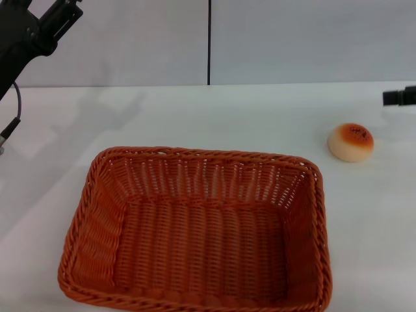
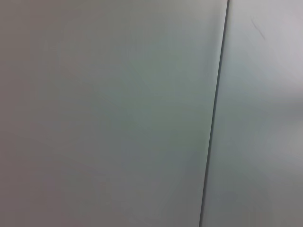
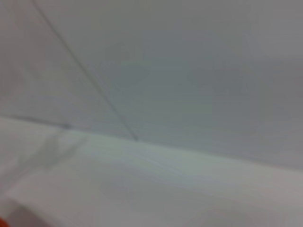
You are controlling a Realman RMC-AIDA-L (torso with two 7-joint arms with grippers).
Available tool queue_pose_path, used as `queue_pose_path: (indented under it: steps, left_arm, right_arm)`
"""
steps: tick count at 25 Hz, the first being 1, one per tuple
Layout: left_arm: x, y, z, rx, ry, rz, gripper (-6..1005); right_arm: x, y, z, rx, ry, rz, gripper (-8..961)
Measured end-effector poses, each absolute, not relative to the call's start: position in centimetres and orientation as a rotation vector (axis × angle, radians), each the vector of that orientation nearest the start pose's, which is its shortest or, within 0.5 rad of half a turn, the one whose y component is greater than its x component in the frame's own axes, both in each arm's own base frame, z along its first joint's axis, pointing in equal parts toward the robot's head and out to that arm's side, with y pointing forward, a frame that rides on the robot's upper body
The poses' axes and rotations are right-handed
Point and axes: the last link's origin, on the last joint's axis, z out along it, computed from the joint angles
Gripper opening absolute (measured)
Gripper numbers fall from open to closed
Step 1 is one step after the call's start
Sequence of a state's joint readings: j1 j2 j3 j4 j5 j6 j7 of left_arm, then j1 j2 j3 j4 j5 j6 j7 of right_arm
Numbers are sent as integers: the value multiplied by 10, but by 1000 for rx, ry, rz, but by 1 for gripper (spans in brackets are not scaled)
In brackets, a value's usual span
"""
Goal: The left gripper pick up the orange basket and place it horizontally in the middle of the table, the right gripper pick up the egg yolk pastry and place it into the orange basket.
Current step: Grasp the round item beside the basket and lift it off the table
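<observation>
The left gripper (image 1: pixel 65 10) hangs raised at the far left, open. Only the head view shows the woven orange basket (image 1: pixel 195 227), lengthwise mid-table (image 1: pixel 214 117), and the round, speckled egg yolk pastry (image 1: pixel 351 142) well apart, near the right gripper (image 1: pixel 398 97) — the left wrist view shows blank wall, the right one wall and table top.

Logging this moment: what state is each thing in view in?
orange basket: upright, empty, lengthwise across the table.
egg yolk pastry: on the table right of the basket, not held.
left gripper: raised at far left, holding nothing.
right gripper: at the right edge, away from the pastry.
</observation>
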State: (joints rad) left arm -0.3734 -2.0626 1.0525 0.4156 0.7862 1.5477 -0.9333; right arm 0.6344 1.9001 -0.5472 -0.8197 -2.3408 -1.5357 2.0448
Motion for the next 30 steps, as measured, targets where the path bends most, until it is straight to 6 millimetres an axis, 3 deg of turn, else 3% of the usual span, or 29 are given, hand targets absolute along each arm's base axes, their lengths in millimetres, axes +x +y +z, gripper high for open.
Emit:
queue_pose_path:
  steps: [9,30]
  left_arm:
    - [-263,322,45,-1880,-405,-1385,864]
    - [-264,320,45,-1873,-410,-1400,864]
  right_arm:
    - [294,383,80,-2465,1301,54,828]
    - [285,403,47,-2459,1194,-85,826]
